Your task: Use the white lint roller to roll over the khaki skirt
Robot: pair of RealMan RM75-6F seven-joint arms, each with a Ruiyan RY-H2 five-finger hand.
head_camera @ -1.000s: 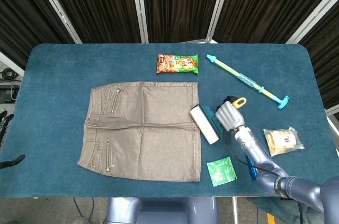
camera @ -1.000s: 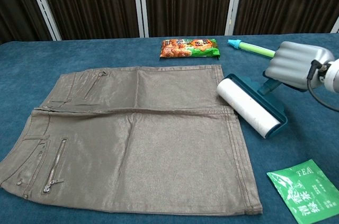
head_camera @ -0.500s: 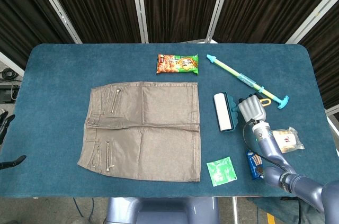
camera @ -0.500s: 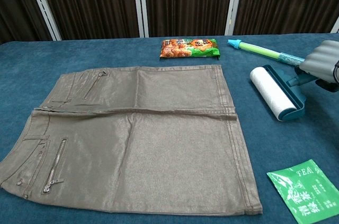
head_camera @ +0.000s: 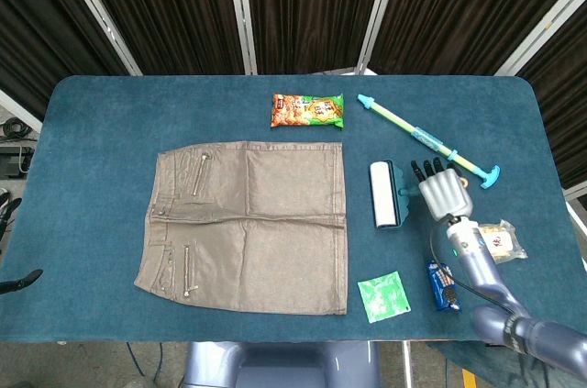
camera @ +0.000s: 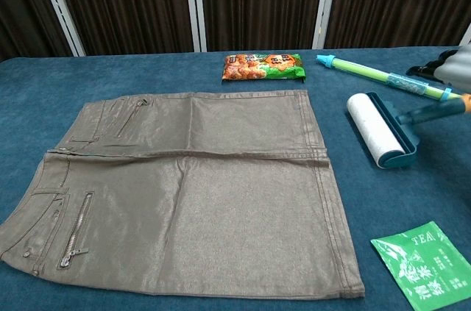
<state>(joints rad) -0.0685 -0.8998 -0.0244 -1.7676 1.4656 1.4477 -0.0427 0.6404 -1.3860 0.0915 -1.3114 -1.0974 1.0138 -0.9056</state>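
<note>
The khaki skirt (head_camera: 248,223) lies flat on the blue table (head_camera: 101,122), waistband to the left; the chest view shows it too (camera: 191,193). The white lint roller (head_camera: 385,194) in its teal frame lies on the cloth just right of the skirt, apart from it. In the chest view the roller (camera: 377,131) rests with its teal handle (camera: 434,111) running to the right edge, no fingers closed around it. My right hand (head_camera: 442,191) hovers right of the roller with its fingers spread and holds nothing. Only a sliver of it (camera: 450,68) shows in the chest view. My left hand shows at the left edge of the head view.
A snack bag (head_camera: 307,110) lies behind the skirt. A long teal and yellow water toy (head_camera: 426,140) lies at the back right. A green tea sachet (head_camera: 383,296), a small blue packet (head_camera: 442,285) and a clear bag (head_camera: 500,239) lie near the right front.
My right hand carried the roller from the skirt's right edge to the bare cloth on the right, then let go of the handle and spread its fingers.
</note>
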